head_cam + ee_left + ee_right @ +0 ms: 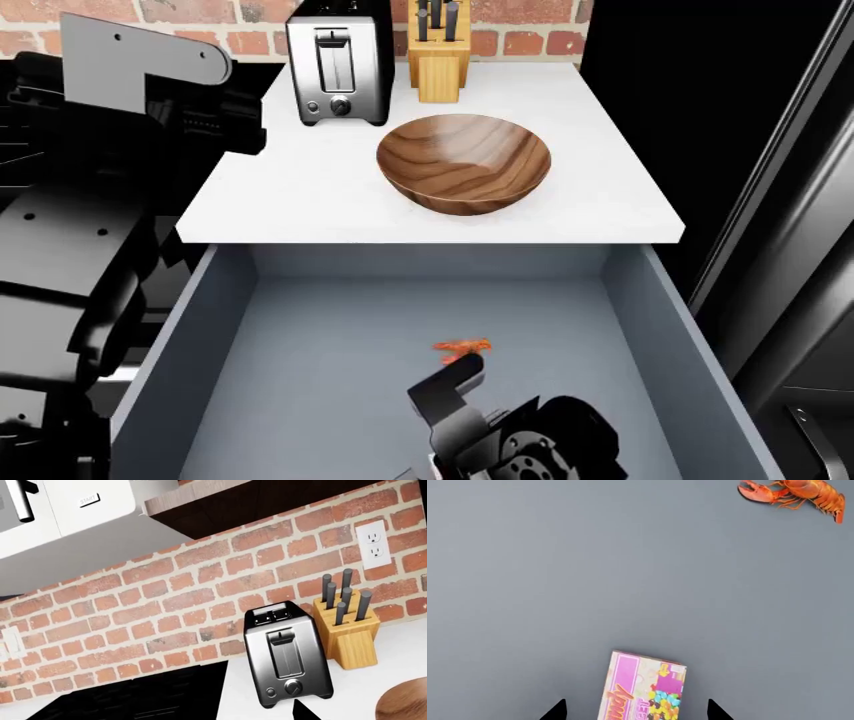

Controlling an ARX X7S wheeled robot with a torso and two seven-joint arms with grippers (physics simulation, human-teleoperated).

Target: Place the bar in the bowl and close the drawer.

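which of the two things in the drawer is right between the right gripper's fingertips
The bar, the pink packet, lies between them; the orange lobster sits well away.

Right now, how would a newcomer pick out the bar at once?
Look inside the open grey drawer below the white counter. On its floor, between the right gripper fingertips, lies the bar: a flat pink packet, unlike the small orange lobster nearby.

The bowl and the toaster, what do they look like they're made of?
The bowl looks like wood with a smooth, slightly glossy finish: brown, with curved grain lines and a soft sheen inside. The toaster looks like polished metal, probably steel: silvery sides that catch bright highlights, with darker trim around the slots and knob. As a simulator's render, only the look can be judged.
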